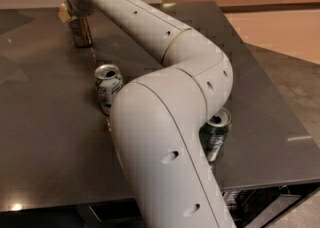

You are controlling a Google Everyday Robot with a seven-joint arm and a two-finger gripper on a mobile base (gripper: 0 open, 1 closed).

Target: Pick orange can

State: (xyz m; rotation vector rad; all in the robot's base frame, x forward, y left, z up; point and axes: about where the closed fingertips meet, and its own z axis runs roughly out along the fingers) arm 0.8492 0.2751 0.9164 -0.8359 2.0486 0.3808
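Observation:
The orange can (81, 32) stands upright at the far left of the dark table (45, 137); it is brownish copper and its top is hidden by my wrist. My gripper (68, 13) sits right at the top of the can, at the end of my long white arm (165, 47), which reaches back across the table. Only a pale part of the gripper shows beside the can's left shoulder. I cannot tell whether it touches the can.
A white can with green and red print (108, 88) stands mid-table, close against my forearm. A dark green can (216, 134) stands behind the elbow near the right front. The table's right edge drops to a tan floor (280, 32).

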